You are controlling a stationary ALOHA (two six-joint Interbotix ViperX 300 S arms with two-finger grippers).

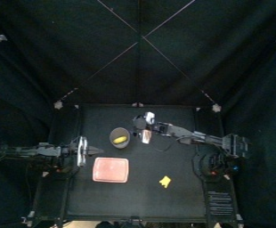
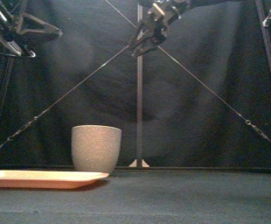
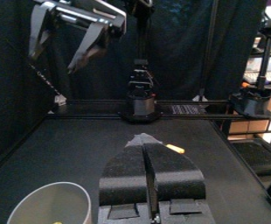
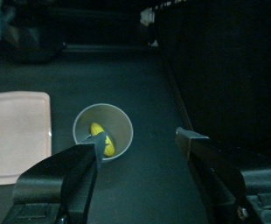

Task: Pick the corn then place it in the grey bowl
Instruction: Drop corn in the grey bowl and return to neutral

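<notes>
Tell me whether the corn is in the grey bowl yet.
In. The right wrist view shows the yellow corn lying inside the upright grey bowl, with the open right gripper empty above it.

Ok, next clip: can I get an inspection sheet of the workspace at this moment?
Surface: black table, no spills or marks seen.
Job's things: corn lies inside the grey bowl, which stands upright.
Clutter: pink tray in front of the bowl; small yellow toy to the tray's right, apart from it.
Grippers: right gripper open and empty, raised high near the bowl; left gripper shut and empty, resting at the table's left side.
Cables: a thin dark one loops out beside the right arm.
Surroundings: black curtains; nothing seen intruding.
</notes>
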